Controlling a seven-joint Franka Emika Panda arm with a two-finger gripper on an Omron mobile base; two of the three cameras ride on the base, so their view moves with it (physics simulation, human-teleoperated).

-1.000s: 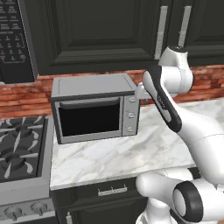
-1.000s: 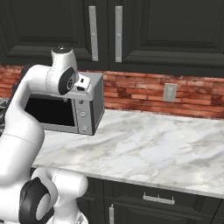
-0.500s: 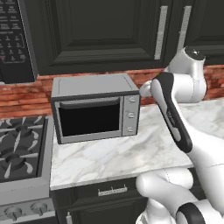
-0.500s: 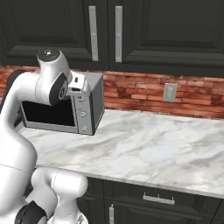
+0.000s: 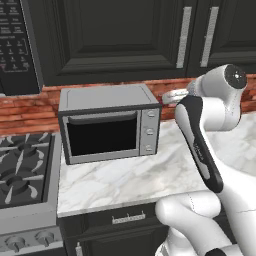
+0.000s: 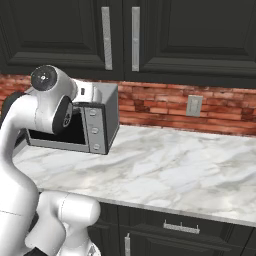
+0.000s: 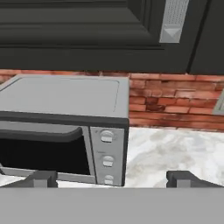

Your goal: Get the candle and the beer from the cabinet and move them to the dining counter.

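Two cabinet [image 6: 120, 35] doors closed, toaster oven [image 5: 107, 125] shut, dark inside

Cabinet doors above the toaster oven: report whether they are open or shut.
Shut. Both doors of the cabinet lie flush, their silver bar handles side by side at the centre seam; no interior, candle or beer shows.
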